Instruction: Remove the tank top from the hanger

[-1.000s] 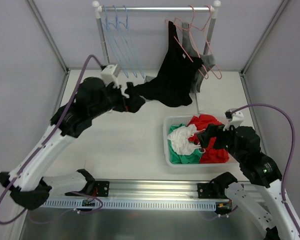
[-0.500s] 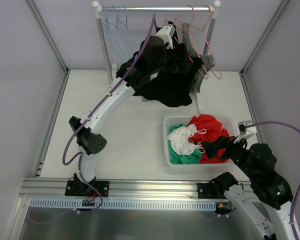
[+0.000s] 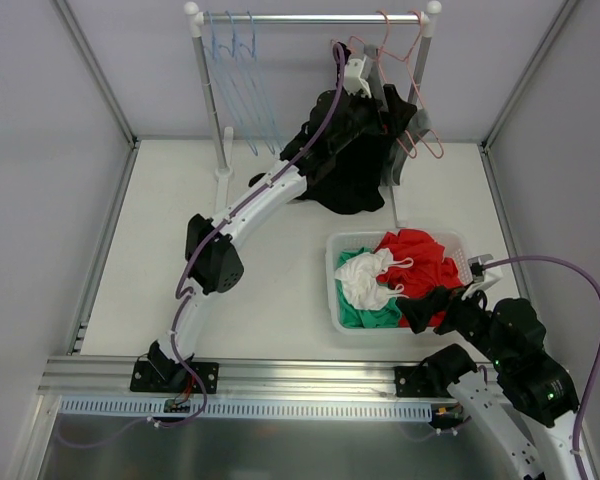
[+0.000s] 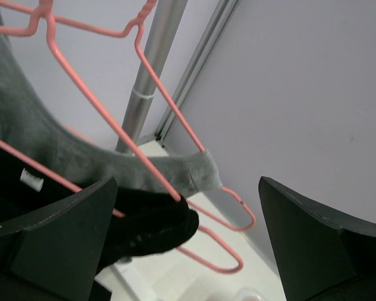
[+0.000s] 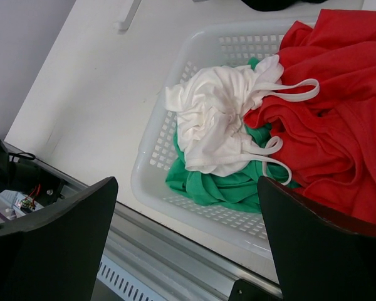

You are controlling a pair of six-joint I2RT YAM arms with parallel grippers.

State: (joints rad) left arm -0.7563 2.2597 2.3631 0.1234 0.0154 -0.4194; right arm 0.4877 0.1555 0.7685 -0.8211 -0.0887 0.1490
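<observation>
While your left pincer [image 4: 188, 219] hovers, jaws apart, at the pink hanger [image 4: 170, 98] with the black tank top [image 3: 350, 170] hung just beneath, the grasp step seems due: clamp a strap, then slide it off.

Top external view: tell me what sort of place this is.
Likely a robot lab cell staged as a laundry corner: a white table walled by plain panels, a clothes rail with wire hangers and a black tank top, and a white basket of garments.
</observation>
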